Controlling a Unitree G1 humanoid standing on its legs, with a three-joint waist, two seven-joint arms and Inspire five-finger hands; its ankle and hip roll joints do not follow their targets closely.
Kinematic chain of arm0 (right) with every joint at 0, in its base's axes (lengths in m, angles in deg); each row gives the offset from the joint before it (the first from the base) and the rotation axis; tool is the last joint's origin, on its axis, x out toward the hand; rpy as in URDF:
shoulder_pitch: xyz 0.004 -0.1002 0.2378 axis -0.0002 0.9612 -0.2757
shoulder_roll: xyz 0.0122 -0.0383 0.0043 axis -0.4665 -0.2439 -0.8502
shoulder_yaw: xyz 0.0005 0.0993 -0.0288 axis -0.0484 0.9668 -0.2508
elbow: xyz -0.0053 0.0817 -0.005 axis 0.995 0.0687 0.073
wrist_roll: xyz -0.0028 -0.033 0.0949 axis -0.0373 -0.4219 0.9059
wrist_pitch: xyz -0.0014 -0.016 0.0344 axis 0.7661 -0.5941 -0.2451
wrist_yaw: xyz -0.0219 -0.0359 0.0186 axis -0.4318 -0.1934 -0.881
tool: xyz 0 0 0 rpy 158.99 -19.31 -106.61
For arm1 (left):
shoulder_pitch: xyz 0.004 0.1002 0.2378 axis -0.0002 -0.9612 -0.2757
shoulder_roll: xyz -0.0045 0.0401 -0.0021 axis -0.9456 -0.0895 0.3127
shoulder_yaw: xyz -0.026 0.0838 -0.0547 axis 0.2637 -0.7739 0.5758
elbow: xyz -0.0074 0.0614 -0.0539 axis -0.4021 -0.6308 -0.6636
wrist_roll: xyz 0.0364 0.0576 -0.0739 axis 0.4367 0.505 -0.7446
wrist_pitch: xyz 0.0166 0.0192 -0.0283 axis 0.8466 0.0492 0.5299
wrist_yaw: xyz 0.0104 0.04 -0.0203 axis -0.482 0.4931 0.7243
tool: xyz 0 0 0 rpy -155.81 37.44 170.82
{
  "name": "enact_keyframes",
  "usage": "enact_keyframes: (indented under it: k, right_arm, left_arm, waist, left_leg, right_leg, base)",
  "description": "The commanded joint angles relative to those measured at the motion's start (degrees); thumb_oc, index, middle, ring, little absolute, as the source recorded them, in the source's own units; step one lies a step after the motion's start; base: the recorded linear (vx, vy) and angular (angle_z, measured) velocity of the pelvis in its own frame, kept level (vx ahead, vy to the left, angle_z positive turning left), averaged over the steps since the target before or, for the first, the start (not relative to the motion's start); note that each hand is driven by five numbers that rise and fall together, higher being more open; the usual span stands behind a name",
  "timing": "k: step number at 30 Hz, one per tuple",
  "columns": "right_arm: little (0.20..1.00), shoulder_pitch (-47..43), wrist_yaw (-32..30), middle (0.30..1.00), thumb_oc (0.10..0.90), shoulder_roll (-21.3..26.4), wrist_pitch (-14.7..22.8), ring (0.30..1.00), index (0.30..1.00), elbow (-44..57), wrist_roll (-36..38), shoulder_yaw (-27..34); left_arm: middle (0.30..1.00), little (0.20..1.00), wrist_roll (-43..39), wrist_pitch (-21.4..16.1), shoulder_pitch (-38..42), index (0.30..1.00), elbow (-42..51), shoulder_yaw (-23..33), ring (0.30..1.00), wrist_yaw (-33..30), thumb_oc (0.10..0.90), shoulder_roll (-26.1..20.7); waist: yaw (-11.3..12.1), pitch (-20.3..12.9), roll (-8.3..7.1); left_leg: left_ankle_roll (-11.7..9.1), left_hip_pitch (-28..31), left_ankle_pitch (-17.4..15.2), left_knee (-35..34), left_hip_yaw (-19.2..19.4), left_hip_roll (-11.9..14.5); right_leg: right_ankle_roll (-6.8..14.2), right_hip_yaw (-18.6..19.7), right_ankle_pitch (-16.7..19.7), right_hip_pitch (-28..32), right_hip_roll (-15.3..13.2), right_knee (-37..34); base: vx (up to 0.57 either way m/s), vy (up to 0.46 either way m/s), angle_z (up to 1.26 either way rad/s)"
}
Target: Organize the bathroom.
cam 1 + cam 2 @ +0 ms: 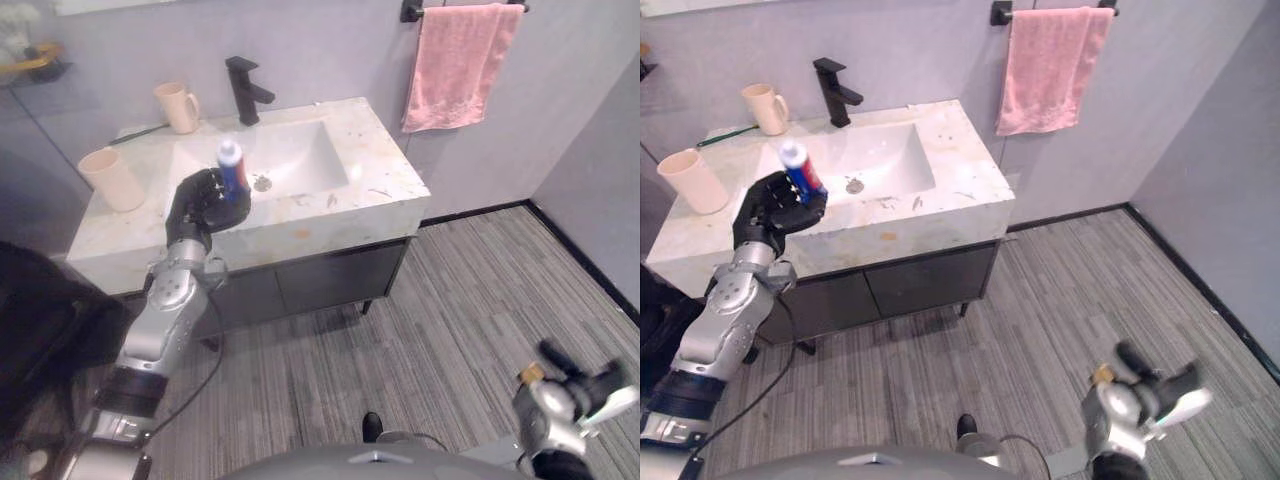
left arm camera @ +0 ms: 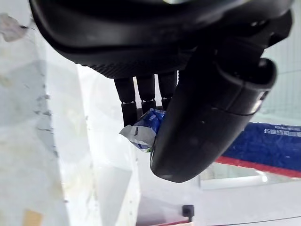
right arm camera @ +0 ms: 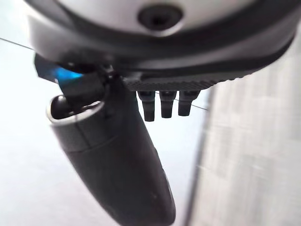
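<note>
Toothpaste (image 1: 232, 166) is what the robot has got hold of: a blue, red and white tube with a white cap, standing cap-up in the left hand (image 1: 205, 200), whose dark fingers (image 2: 146, 96) and thumb are curled round its lower half. The hand holds it lifted above the front edge of the marble countertop (image 1: 340, 205), by the left front corner of the white sink basin (image 1: 300, 155). Gripped low and upright like that, the tube looks ready to be dropped end-first into something, and I'd guess that is the plan.

Two beige cups wait on the counter. A plain tumbler (image 1: 111, 179) stands near the left edge, well apart from the hand. A handled mug (image 1: 178, 107) sits at the back, just left of the black faucet (image 1: 243, 90). A thin green thing, probably a toothbrush (image 1: 140, 132), lies flat near the mug, so the mug seems the likelier home for brush and paste together, though I can't be sure.

A pink towel (image 1: 458, 65) hangs neatly from the wall bar to the right and seems to need nothing.

Over the striped floor (image 1: 450, 300), the right hand (image 1: 1160, 392) is moving quickly, away from the vanity, fingers (image 3: 162, 102) relaxed and gripping nothing.
</note>
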Motion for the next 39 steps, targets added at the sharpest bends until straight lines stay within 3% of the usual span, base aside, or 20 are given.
enact_keyframes:
  k: [1, 3, 6, 7, 9, 10, 15, 24, 30, 34, 39]
  right_arm:
    - [0.900, -8.39, -2.63, 0.900, 0.800, 9.19, 4.60, 0.900, 0.900, 12.39, -18.44, -1.02]
    - [0.900, -11.94, 4.39, 0.900, 0.800, 12.32, 7.76, 0.900, 0.900, 21.65, -22.06, -6.53]
    - [0.900, -15.50, 18.55, 0.900, 0.800, 12.54, 14.10, 0.900, 0.900, 28.13, -12.10, -11.16]
    - [0.900, -17.95, 28.91, 0.900, 0.800, 11.10, 15.30, 0.900, 0.900, 29.88, -6.87, -15.23]
    - [0.900, -19.69, 34.32, 0.900, 0.800, 10.51, 14.26, 0.900, 0.900, 31.52, -6.57, -18.10]
    - [0.900, -21.66, 40.26, 0.900, 0.800, 10.07, 12.78, 0.900, 0.900, 33.14, -4.59, -21.37]
    - [0.900, -26.62, 52.95, 0.900, 0.800, 7.29, 8.88, 0.900, 0.900, 33.08, -1.43, -28.00]
    - [0.900, -33.95, 60.57, 0.900, 0.800, 6.32, 3.83, 0.900, 0.900, 33.77, -2.05, -36.16]
    - [0.900, -37.92, 60.87, 0.900, 0.800, 5.13, 2.40, 0.900, 0.900, 34.04, -2.91, -38.75]
    - [0.900, -43.60, 61.28, 0.900, 0.800, 3.60, -1.31, 0.900, 0.900, 31.80, -1.16, -41.32]
    - [0.900, -45.67, 61.90, 0.900, 0.800, 3.11, -2.76, 0.900, 0.900, 30.51, -1.48, -43.32]
  left_arm:
    - [0.300, 0.300, 2.33, -11.04, 7.70, 0.300, 5.20, 3.76, 0.300, -5.82, 0.400, -0.52]
    - [0.300, 0.300, 3.54, -13.39, 7.35, 0.300, 5.96, 2.30, 0.300, -8.77, 0.400, 1.41]
    - [0.300, 0.300, 3.70, -14.93, 6.64, 0.300, 6.99, 2.35, 0.300, -9.69, 0.400, 3.17]
    - [0.300, 0.300, 4.78, -15.70, 6.03, 0.300, 7.35, 1.70, 0.300, -9.79, 0.400, 4.58]
    - [0.300, 0.300, 5.28, -15.54, 5.85, 0.300, 7.39, 1.08, 0.300, -9.47, 0.400, 5.41]
    - [0.300, 0.300, 5.55, -15.39, 5.53, 0.300, 7.32, 0.13, 0.300, -9.44, 0.400, 6.21]
    - [0.300, 0.300, 7.29, -15.57, 5.62, 0.300, 5.03, -2.16, 0.300, -8.87, 0.400, 7.52]
    - [0.300, 0.300, 7.09, -13.88, 7.25, 0.300, 3.41, -4.16, 0.300, -8.37, 0.400, 6.98]
    - [0.300, 0.300, 6.59, -12.90, 7.88, 0.300, 2.49, -5.08, 0.300, -8.14, 0.400, 7.41]
    - [0.300, 0.300, 6.53, -11.70, 8.98, 0.300, 0.19, -6.27, 0.300, -7.54, 0.400, 8.05]
    - [0.300, 0.300, 6.95, -12.06, 9.09, 0.300, 0.04, -6.03, 0.300, -7.41, 0.400, 7.43]
  waist:
    - [-0.31, -1.45, -1.91]
    - [0.31, -1.78, -2.41]
    - [0.96, -2.41, -2.77]
    - [1.60, -2.69, -3.19]
    - [1.91, -2.86, -3.43]
    - [2.41, -3.03, -3.59]
    - [3.73, -3.31, -4.06]
    - [5.15, -3.29, -4.57]
    - [5.68, -3.33, -4.77]
    - [6.53, -3.55, -5.16]
    - [7.16, -3.77, -5.33]
  left_leg:
    - [3.43, -1.98, -0.55, 1.81, -0.29, -4.25]
    - [3.57, -2.22, -0.53, 1.79, -0.32, -4.45]
    - [3.28, -2.54, -0.53, 1.77, -0.19, -4.37]
    - [3.10, -2.77, -0.53, 1.90, -0.31, -4.25]
    - [3.00, -2.86, -0.43, 1.85, -0.42, -4.23]
    - [2.87, -2.88, -0.22, 1.73, -0.48, -4.15]
    - [2.58, -2.96, -0.03, 1.91, -1.01, -4.10]
    - [2.36, -3.02, -0.07, 2.41, -1.63, -4.17]
    - [2.38, -2.90, -0.18, 2.53, -1.83, -4.23]
    - [2.24, -3.00, -0.28, 2.90, -2.36, -4.26]
    - [2.29, -3.08, -0.18, 2.89, -2.63, -4.27]
  right_leg:
    - [0.68, 3.57, -4.04, 2.53, 2.78, -0.05]
    - [0.85, 3.64, -4.06, 2.20, 2.61, -0.06]
    - [0.92, 3.49, -4.25, 1.88, 2.46, -0.08]
    - [0.88, 2.99, -4.34, 1.84, 2.26, -0.12]
    - [0.81, 2.80, -4.41, 1.87, 2.22, -0.20]
    - [0.72, 2.47, -4.45, 1.98, 2.16, -0.28]
    - [0.60, 1.17, -4.37, 2.40, 1.75, -0.36]
    - [0.49, -0.16, -4.29, 2.79, 1.30, -0.36]
    - [0.37, -0.24, -4.32, 3.00, 1.30, -0.36]
    - [0.24, -0.62, -4.35, 3.23, 1.16, -0.36]
    - [0.18, -0.89, -4.35, 3.32, 1.06, -0.36]
  base:
    - [-0.04, 0.030, -0.11]
    - [-0.04, 0.029, -0.08]
    - [-0.04, 0.013, -0.17]
    - [-0.03, -0.004, -0.07]
    - [-0.01, -0.003, -0.02]
    - [0.00, 0.000, 0.00]
    - [0.01, -0.001, 0.18]
    - [0.01, -0.003, 0.09]
    - [0.01, -0.002, 0.03]
    - [0.02, -0.007, 0.01]
    - [0.02, -0.006, 0.04]
